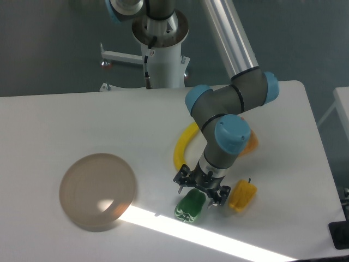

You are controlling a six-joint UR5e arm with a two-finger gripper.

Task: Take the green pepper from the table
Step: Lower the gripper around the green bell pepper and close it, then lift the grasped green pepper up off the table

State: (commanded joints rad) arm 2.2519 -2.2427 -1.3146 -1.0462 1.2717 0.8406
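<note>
Green pepper (pixel 191 206) lies on the table (pixel 65 125) between the spread fingers (pixel 180 178).

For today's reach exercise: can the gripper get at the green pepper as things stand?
Probably yes. The gripper hangs right over the green pepper, nothing lies between them, and the yellow pepper sits apart to one side.

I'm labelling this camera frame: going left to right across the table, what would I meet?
Round tan dish → yellow banana → green pepper, under the gripper → yellow pepper.
</note>
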